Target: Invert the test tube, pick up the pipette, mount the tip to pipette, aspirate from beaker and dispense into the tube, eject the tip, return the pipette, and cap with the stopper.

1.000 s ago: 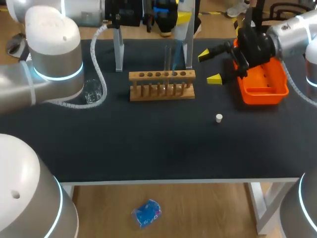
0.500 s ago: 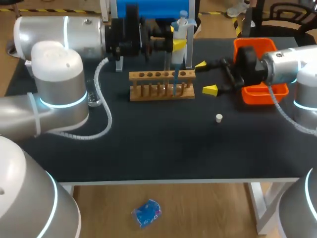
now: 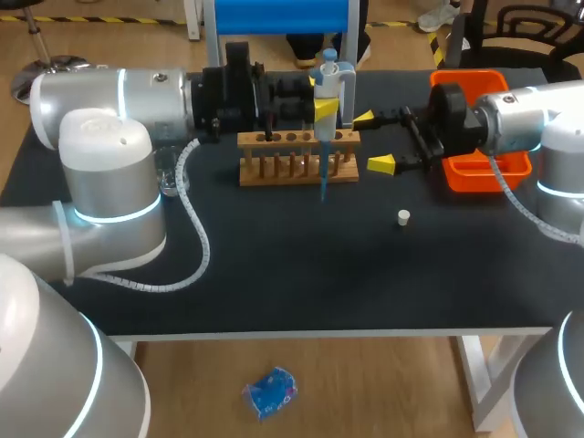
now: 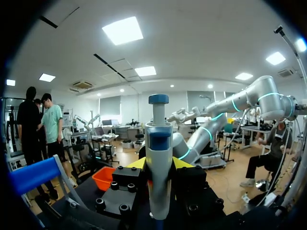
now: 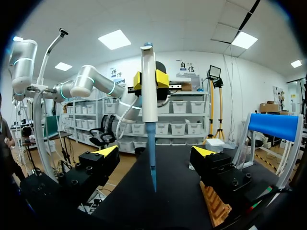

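Clamping the pipette [image 3: 326, 82] upright above the wooden rack [image 3: 298, 155], the left gripper [image 3: 321, 108] has its yellow tips plainly visible; the right gripper [image 3: 374, 141] gapes nearby; the test tube cannot be made out.

Head view high behind the table [image 3: 274, 274], downward; wrist views low, opposed, both close on the pipette [image 5: 148, 86].
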`<act>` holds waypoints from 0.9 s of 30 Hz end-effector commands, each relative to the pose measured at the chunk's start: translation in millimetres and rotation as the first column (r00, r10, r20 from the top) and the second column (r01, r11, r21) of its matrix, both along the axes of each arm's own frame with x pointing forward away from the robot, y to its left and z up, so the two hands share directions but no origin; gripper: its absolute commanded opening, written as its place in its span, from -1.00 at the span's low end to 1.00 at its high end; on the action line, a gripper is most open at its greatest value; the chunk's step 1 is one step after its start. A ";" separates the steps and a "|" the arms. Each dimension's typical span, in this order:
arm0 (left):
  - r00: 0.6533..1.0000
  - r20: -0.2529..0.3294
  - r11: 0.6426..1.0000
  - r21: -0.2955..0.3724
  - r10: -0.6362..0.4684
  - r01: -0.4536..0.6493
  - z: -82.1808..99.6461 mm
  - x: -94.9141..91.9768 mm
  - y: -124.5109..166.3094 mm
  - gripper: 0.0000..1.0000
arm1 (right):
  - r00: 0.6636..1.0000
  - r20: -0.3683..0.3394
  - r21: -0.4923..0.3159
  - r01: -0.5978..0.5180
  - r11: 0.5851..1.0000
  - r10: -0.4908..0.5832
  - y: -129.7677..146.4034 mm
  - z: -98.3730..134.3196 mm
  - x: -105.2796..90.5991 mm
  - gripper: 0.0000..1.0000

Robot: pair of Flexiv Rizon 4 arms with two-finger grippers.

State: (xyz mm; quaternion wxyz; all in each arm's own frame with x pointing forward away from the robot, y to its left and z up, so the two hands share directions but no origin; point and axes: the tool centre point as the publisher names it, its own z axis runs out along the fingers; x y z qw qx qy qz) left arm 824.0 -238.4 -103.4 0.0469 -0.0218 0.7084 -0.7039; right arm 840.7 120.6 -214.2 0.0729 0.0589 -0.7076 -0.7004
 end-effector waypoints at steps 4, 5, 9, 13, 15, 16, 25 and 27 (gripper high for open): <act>1.000 -0.010 1.000 0.004 0.006 -0.006 -4.1 0.5 0.1 -1.00 | 0.999 0.020 -0.010 0.026 1.000 -0.026 6.4 -0.3 0.1 1.00; 1.000 -0.008 1.000 0.013 0.015 -0.015 -7.4 1.6 0.3 -1.00 | 0.999 0.028 -0.011 0.032 0.999 -0.031 8.4 0.0 0.8 1.00; 0.999 -0.029 0.999 0.020 0.027 -0.026 -17.3 2.6 0.8 -1.00 | 0.996 0.054 -0.041 0.067 0.997 -0.065 18.7 0.8 2.6 1.00; 0.999 -0.039 0.999 0.013 0.036 -0.035 -25.8 2.9 1.5 -1.00 | 0.995 0.053 -0.034 0.087 0.996 -0.085 26.0 2.4 0.6 1.00; 0.998 -0.039 0.999 0.010 0.041 -0.041 -29.8 3.6 1.5 -1.00 | 0.995 0.050 -0.022 0.084 0.996 -0.083 29.6 4.2 -1.5 1.00; 0.998 -0.040 0.999 0.008 0.042 -0.042 -31.4 4.0 1.4 -1.00 | 0.995 0.050 -0.022 0.083 0.996 -0.082 31.0 4.8 -2.4 1.00; 0.998 -0.039 0.999 0.006 0.053 -0.053 -41.0 10.1 -0.5 -1.00 | 0.997 0.037 -0.018 0.068 0.998 -0.067 45.6 11.2 -6.2 1.00; 0.998 -0.038 0.999 0.003 0.053 -0.053 -42.8 10.7 -1.8 -1.00 | 0.998 0.033 -0.017 0.062 0.998 -0.061 50.2 10.4 -5.4 1.00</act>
